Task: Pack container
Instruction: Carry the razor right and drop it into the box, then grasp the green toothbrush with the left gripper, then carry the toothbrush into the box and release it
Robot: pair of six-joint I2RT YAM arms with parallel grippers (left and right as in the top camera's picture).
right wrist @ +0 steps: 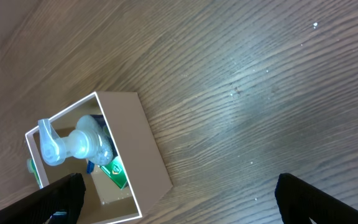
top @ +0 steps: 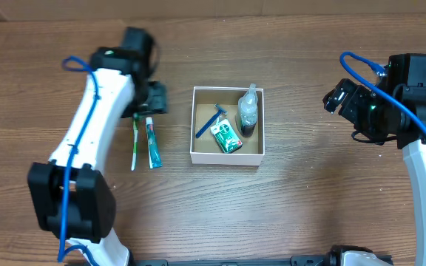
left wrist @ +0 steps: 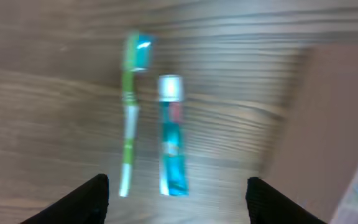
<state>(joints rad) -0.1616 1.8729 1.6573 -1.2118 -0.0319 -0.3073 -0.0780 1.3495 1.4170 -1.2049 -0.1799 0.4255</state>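
Lying just beside container: toothbrush, toothpaste, near left jaws, spread wide; right jaws spread too, nothing held.

The left arm and right arm are made of white links joined by black housings. A blue cable is looped behind each set of jaws; the fingertips are matte black.

Left arm stretches forward, jaws apart; right arm bends inward, jaws spread wide.
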